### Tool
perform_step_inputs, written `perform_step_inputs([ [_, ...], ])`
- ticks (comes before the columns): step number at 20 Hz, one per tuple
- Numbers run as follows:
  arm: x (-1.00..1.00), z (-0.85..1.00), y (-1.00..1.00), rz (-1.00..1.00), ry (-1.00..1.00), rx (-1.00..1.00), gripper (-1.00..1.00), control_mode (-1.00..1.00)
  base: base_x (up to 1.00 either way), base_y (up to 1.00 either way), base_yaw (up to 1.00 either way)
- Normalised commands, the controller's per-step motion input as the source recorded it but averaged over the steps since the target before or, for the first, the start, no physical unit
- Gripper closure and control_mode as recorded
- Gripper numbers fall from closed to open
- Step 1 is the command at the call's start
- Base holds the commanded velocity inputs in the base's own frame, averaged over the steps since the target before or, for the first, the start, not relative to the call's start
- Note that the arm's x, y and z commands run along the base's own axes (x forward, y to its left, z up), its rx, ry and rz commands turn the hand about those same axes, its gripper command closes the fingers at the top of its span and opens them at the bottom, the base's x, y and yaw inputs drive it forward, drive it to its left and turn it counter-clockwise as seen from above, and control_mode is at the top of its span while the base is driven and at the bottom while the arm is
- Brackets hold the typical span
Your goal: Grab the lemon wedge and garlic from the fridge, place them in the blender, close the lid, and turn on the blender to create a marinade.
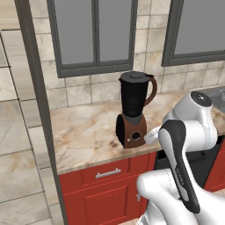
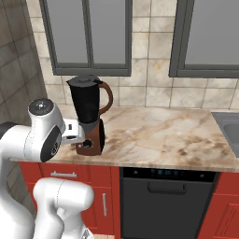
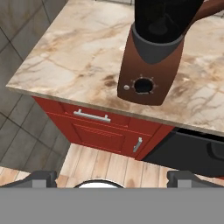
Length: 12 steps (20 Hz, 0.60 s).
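Fingers (image 3: 112, 177) wide open, holding nothing, touching nothing; facing blender (image 3: 153, 65) base dial (image 3: 143, 85) on tabletop (image 3: 74, 52), lid (image 1: 134, 76) on jar

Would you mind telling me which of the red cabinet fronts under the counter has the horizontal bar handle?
It is the shallow drawer directly under the counter edge, left of the blender; the cabinet door below it carries a short upright handle instead.

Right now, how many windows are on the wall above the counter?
2. One window is directly behind the blender; the other window is further right, toward the sink. More may lie outside the frame.
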Motion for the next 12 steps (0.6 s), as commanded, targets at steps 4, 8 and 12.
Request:
perform_step_inputs([
  [4,0.0,0.0,0.0,0.0,0.0,0.0,-1.0,-1.0,0.0,0.0,0.0],
  [8,0.0,0.0,0.0,0.0,0.0,0.0,-1.0,1.0,0.0,-0.03,0.0],
  [12,0.0,0.0,0.0,0.0,0.0,0.0,-1.0,1.0,-0.09,-0.27,0.06],
])
